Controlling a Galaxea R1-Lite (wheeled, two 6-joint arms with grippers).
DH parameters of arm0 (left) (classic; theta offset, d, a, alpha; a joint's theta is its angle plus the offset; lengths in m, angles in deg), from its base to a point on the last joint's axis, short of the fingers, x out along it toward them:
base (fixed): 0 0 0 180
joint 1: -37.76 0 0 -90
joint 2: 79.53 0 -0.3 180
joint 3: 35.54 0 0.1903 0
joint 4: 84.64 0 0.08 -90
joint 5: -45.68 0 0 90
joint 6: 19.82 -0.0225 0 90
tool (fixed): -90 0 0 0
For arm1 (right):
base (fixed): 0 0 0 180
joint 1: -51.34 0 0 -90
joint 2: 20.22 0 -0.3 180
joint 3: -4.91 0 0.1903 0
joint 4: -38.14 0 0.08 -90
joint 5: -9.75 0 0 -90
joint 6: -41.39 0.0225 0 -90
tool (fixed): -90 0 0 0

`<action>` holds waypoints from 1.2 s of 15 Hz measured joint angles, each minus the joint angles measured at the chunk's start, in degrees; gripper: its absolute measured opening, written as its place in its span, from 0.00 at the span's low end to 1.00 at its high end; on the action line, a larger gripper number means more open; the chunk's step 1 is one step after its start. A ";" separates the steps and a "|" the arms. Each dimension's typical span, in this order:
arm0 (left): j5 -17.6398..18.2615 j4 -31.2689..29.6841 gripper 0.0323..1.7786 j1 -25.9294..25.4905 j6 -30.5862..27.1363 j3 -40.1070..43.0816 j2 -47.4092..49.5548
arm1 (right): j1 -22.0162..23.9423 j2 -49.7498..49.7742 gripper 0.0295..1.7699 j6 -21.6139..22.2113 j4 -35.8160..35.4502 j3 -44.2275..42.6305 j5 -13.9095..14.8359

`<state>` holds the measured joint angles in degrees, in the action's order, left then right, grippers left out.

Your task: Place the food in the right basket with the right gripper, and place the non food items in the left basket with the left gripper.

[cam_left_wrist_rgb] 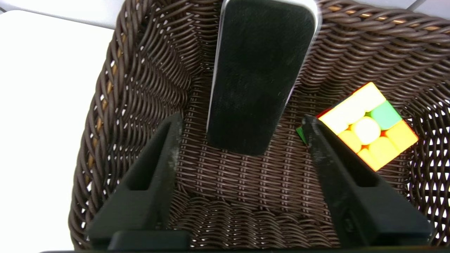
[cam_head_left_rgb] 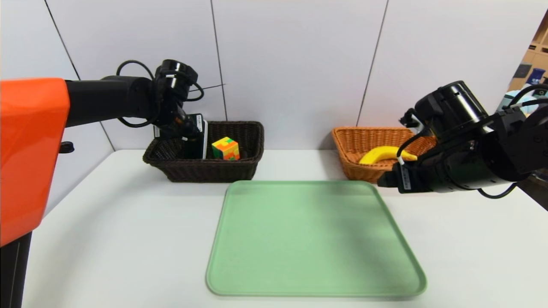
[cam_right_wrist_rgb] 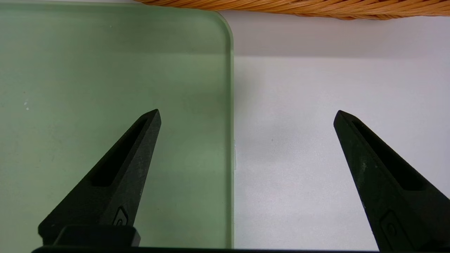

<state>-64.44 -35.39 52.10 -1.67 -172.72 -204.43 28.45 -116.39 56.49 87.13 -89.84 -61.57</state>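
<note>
The dark brown left basket (cam_head_left_rgb: 252,141) holds the black slab (cam_head_left_rgb: 198,143), which stands on end leaning on the back wall, and the puzzle cube (cam_head_left_rgb: 226,149) beside it. My left gripper (cam_head_left_rgb: 182,128) hovers over this basket, open, with the slab (cam_left_wrist_rgb: 258,73) loose between and beyond its fingers (cam_left_wrist_rgb: 165,154) and the cube (cam_left_wrist_rgb: 367,126) just outside one finger. The banana (cam_head_left_rgb: 383,154) lies in the orange-tan right basket (cam_head_left_rgb: 355,141). Open and holding nothing, my right gripper (cam_right_wrist_rgb: 248,116) hangs over the tray's right edge, in front of that basket (cam_right_wrist_rgb: 316,7).
A bare green tray (cam_head_left_rgb: 314,239) fills the middle of the white table (cam_head_left_rgb: 107,239). A white panelled wall rises directly behind both baskets. The table's left edge runs close beside my orange left arm shell (cam_head_left_rgb: 25,158).
</note>
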 joint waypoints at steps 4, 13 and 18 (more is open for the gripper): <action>0.00 -0.17 0.80 0.01 0.00 0.00 0.02 | 0.05 -0.13 0.96 -0.06 0.00 -0.05 0.02; -0.17 11.91 0.91 1.02 -9.95 2.10 18.38 | -0.78 1.28 0.96 -2.27 -1.79 -0.96 0.63; 3.28 12.35 0.93 2.35 -16.47 17.20 30.93 | -0.83 5.30 0.96 -4.44 -3.35 -0.16 0.66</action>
<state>-61.16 -23.04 54.46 -18.14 -155.52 -173.50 27.62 -111.09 52.06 83.78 -90.00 -60.91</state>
